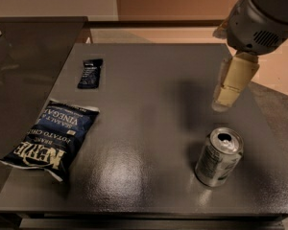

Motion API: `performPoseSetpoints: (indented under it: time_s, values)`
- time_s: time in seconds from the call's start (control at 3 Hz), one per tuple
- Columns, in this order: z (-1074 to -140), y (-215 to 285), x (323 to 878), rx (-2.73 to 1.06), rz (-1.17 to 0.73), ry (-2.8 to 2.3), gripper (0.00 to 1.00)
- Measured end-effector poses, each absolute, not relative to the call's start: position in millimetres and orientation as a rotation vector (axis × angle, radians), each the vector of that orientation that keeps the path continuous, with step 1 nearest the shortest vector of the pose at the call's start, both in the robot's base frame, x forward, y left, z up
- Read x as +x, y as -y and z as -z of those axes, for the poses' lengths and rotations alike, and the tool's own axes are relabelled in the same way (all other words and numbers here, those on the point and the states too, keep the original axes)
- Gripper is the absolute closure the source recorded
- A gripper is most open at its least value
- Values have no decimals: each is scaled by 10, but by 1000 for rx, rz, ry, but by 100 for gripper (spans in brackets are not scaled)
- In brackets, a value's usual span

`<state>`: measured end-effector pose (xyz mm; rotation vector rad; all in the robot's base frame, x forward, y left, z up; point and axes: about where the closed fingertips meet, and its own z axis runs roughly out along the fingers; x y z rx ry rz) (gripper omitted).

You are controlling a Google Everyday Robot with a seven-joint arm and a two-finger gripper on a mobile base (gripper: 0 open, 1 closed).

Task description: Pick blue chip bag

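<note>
The blue chip bag (53, 138) lies flat near the front left of the dark table (149, 95). It is navy with white lettering and pale crimped ends. My gripper (226, 96) hangs from the grey arm at the upper right. It is above the table's right side, just behind the can, and far to the right of the bag. It holds nothing that I can see.
A silver drinks can (219, 156) stands upright at the front right, just below the gripper. A small dark rectangular packet (90, 73) lies at the back left. A second dark surface (19, 56) adjoins the table on the left.
</note>
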<state>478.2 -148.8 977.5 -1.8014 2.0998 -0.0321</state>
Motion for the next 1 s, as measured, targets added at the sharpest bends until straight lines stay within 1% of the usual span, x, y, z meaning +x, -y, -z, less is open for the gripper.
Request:
performPoseSetpoints:
  time_s: [0.33,1.0]
  values:
    - [-9727,1025,4948,-1844,-44,-2044,0]
    - [-9434,180,4944,-1983,-136,-1867,0]
